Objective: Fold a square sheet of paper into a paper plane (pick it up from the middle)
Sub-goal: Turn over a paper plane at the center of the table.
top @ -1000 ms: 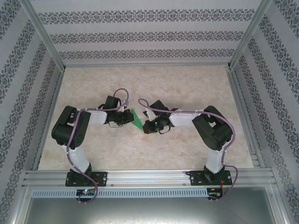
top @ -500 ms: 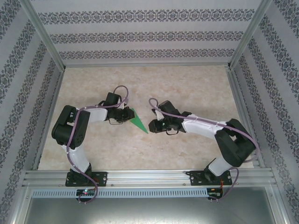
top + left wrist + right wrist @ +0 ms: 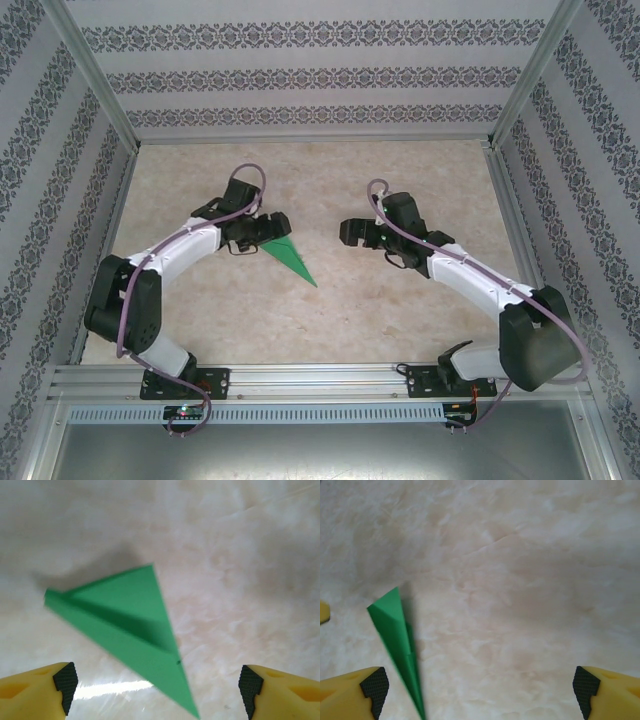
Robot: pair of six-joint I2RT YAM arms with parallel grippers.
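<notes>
Lying on the marble-patterned table (image 3: 400, 180): one paper plane (image 3: 290, 258), bright green, a slim dart with a centre crease; it sat left of centre, nose pointing toward the near edge. Left gripper (image 3: 270, 228): hovered just beside the plane's wide tail end, jaws spread wide, gripping nothing; its yellow fingers (image 3: 35, 690) flanked the nose in the wrist view without touching it. Right gripper (image 3: 348, 232): stood well apart to the plane's right, jaws likewise spread wide, empty.
</notes>
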